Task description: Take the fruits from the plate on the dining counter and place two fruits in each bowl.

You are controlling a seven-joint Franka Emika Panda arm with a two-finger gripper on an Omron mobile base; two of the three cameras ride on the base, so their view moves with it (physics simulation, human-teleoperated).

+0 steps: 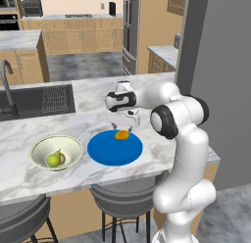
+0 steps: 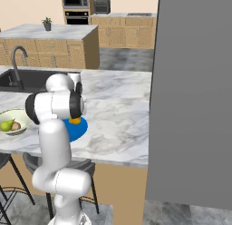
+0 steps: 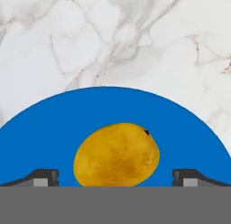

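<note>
A flat blue plate (image 1: 110, 151) (image 3: 54, 128) lies on the white marble dining counter (image 1: 88, 122). One orange-yellow oval fruit (image 1: 121, 134) (image 3: 116, 154) (image 2: 75, 121) rests near the plate's far edge. My gripper (image 1: 122, 128) (image 3: 116, 178) hangs just above it, open, with one fingertip on each side of the fruit and nothing gripped. Left of the plate stands a cream-white bowl (image 1: 37, 154) (image 2: 18, 114) holding a yellow-green pear (image 1: 53, 159) (image 2: 6, 125) and a pinkish-tan peach (image 1: 62, 158) (image 2: 16, 125).
A dark sink (image 1: 34, 101) with a curved faucet (image 1: 7, 85) is set into the counter behind the bowl. Two stools (image 1: 125, 195) stand under the near counter edge. A tall grey wall (image 2: 195, 97) rises at the counter's right end.
</note>
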